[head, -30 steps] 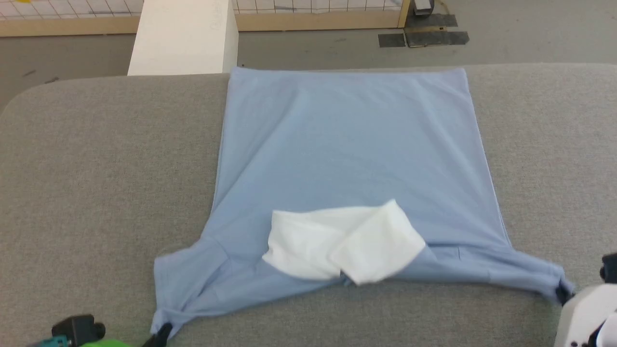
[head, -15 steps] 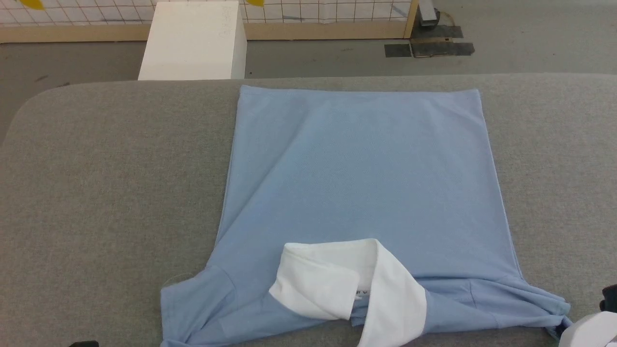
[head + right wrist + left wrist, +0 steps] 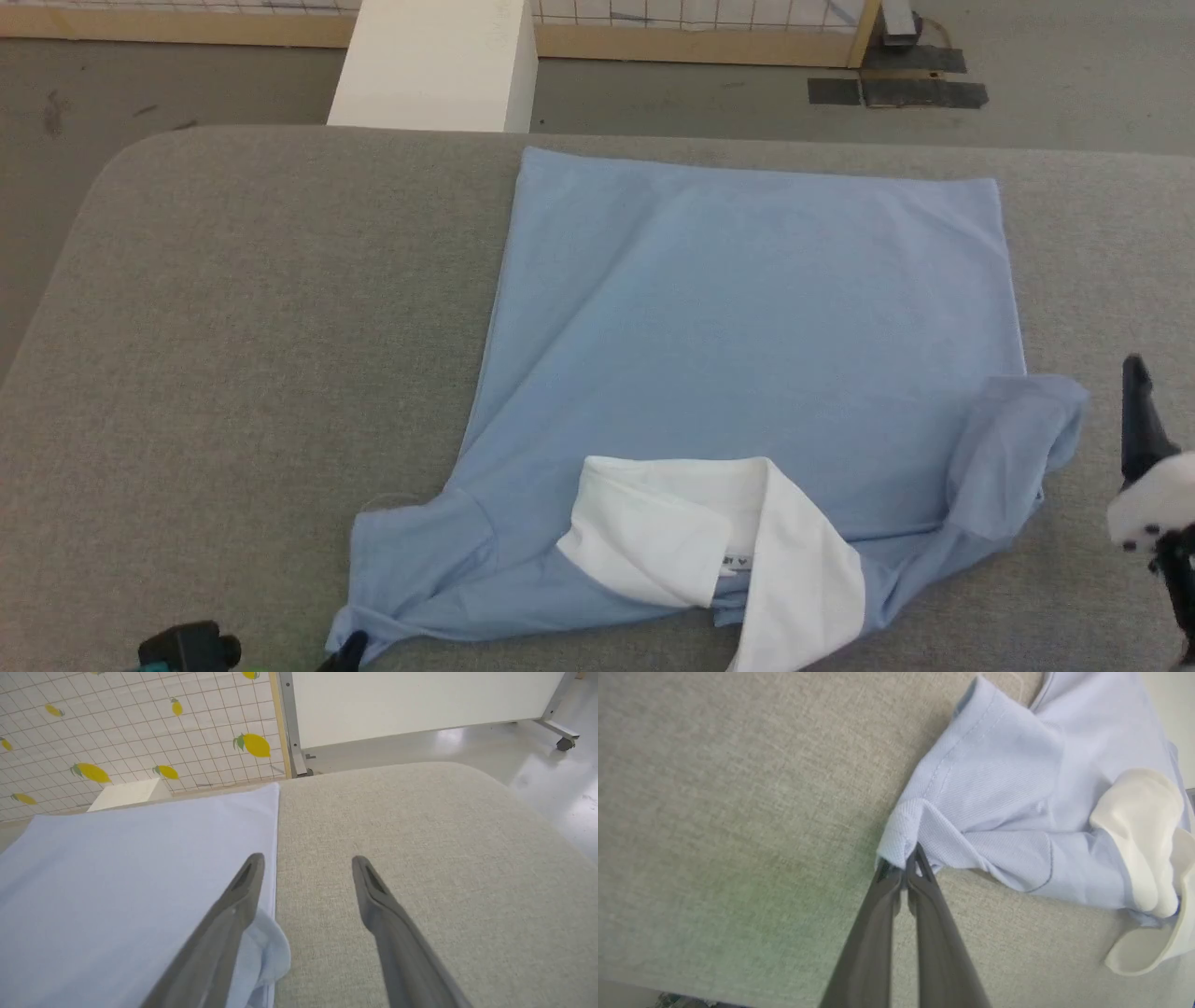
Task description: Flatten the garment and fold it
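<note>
Blue shirt (image 3: 747,308) lies on the grey surface (image 3: 261,308); my left fingers (image 3: 896,884) pinch its sleeve (image 3: 971,802), my right fingers (image 3: 243,891) are spread; the collar tag (image 3: 734,560) is unreadable.

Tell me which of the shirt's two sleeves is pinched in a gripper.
The left sleeve: the left gripper is shut on its cuff. The right sleeve lies loose and crumpled beside the open right gripper.
</note>
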Robot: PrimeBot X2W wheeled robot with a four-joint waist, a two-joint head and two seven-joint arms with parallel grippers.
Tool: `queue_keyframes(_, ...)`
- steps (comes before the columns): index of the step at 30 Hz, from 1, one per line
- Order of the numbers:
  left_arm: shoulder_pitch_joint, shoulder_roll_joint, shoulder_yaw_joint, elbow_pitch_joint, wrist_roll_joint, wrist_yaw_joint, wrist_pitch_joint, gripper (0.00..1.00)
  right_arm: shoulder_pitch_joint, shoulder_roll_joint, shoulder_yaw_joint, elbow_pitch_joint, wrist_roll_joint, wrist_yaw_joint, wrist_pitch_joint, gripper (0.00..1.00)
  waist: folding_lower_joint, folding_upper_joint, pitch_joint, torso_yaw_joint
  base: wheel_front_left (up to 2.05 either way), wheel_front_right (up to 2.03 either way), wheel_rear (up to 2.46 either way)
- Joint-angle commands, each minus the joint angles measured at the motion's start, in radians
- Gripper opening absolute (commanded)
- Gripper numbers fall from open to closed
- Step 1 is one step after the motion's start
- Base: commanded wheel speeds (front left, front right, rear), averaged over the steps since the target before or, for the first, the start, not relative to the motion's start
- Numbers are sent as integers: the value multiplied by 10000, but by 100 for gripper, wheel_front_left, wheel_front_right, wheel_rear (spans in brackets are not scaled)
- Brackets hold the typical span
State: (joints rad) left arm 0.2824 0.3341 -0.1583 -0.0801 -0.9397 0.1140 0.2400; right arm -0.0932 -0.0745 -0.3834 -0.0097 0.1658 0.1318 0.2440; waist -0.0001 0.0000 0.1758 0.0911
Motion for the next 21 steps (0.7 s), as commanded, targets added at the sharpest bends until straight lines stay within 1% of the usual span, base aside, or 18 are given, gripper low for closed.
queue_keyframes(1, -346, -20, -44, -94, 164, -75, -59, 0, -620, -158, 24, 316, -65, -11, -284, 100, 1, 0, 149, 314, 0, 0, 0)
queue_keyframes(4, -683, -10, -254, -314, 355, -92, 13, 0, -1603, -523, 104, 1167, -80, -11, -427, 100, 1, 0, 275, 689, 0, 0, 0)
queue_keyframes(7, -895, -33, -425, -575, 473, -68, 96, 0, -2518, -903, 121, 1979, -202, -11, -313, 100, 1, 0, 431, 1041, 0, 0, 0)
queue_keyframes(10, -1062, -96, -582, -858, 532, -82, 145, 0, -3501, -1283, 25, 2762, -381, -11, -154, 100, 1, 0, 752, 1428, 0, 0, 0)
queue_keyframes(13, -1323, -215, -707, -833, 573, -187, 65, 0, -4501, -1699, -77, 3544, -583, -11, 96, 100, 1, 0, 1196, 1793, 0, 0, 0)
queue_keyframes(18, -1763, -467, -915, -738, 601, -368, -85, 0, -6050, -2286, -633, 4721, -1105, -11, 1017, 100, 1, 0, 2115, 2397, 0, 0, 0)
queue_keyframes(21, -1986, -626, -1046, -681, 614, -476, -176, 0, -6769, -2510, -985, 5099, -1508, -11, 1662, 100, 1, 0, 2622, 2685, 0, 0, 0)
